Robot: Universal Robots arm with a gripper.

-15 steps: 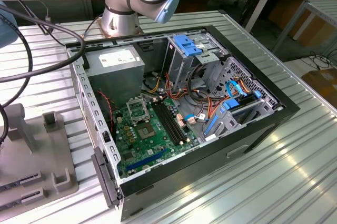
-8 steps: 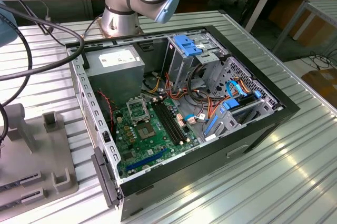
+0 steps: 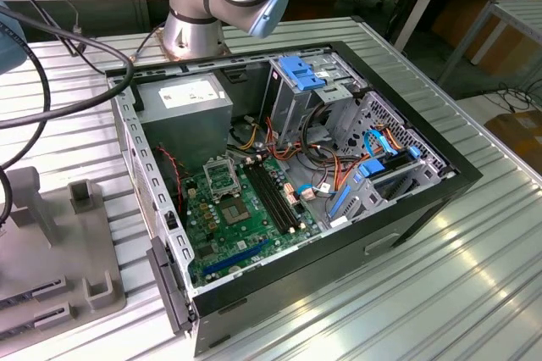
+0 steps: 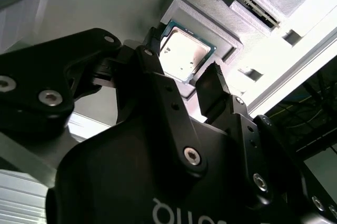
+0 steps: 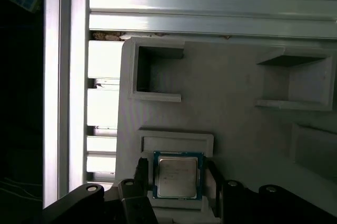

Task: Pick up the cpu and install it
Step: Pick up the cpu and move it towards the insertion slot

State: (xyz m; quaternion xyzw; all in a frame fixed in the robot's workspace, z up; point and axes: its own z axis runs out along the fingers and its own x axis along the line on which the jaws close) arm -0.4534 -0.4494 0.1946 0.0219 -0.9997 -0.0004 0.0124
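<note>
The cpu (image 5: 177, 177) is a small square chip with a pale metal face and a blue-green edge. It lies flat in a raised pocket of a grey holder (image 5: 237, 103). In the second wrist view the cpu (image 4: 184, 51) sits just beyond the fingertips. My gripper (image 5: 177, 175) is open and straddles the chip, with one black finger (image 5: 141, 174) on one side and the other finger (image 5: 213, 177) on the opposite side, each a narrow gap away. The black-and-silver socket (image 3: 222, 176) sits on the green board inside the open computer case (image 3: 457, 179).
The grey holder plate (image 3: 51, 242) lies at the exterior view's left, beside the case. Black cables (image 3: 76, 81) loop over the ribbed metal table. The arm's base (image 3: 199, 13) stands behind the case. Drive cages and wiring crowd the case's right half.
</note>
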